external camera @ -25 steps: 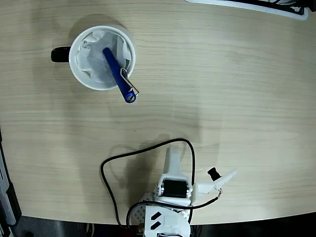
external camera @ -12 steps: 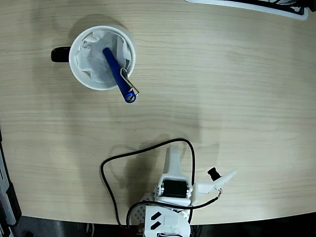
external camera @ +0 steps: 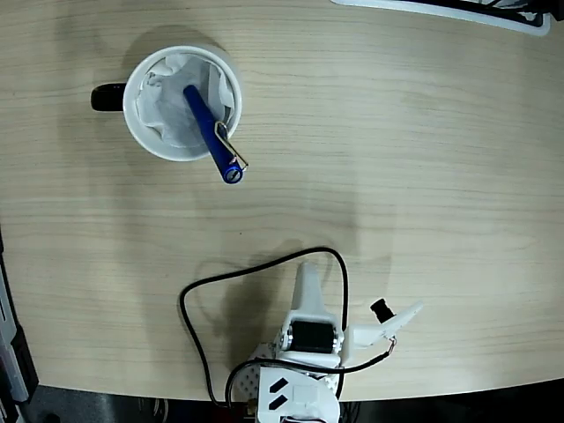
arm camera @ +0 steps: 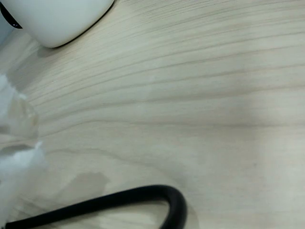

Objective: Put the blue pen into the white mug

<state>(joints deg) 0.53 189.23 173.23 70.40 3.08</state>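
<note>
The pen (external camera: 212, 134) leans in the mug (external camera: 141, 119), its clipped end jutting over the rim. The arm (external camera: 308, 339) sits folded at the bench (external camera: 397, 159) edge, well apart. The fingers are closed.

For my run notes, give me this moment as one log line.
blue pen: in white mug, cap end over rim | pincer: folded near base, away from mug, closed

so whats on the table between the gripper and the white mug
Only a black cable loop and bare wood, in the fixed view, between the gripper and the white mug holding the blue pen.
</note>
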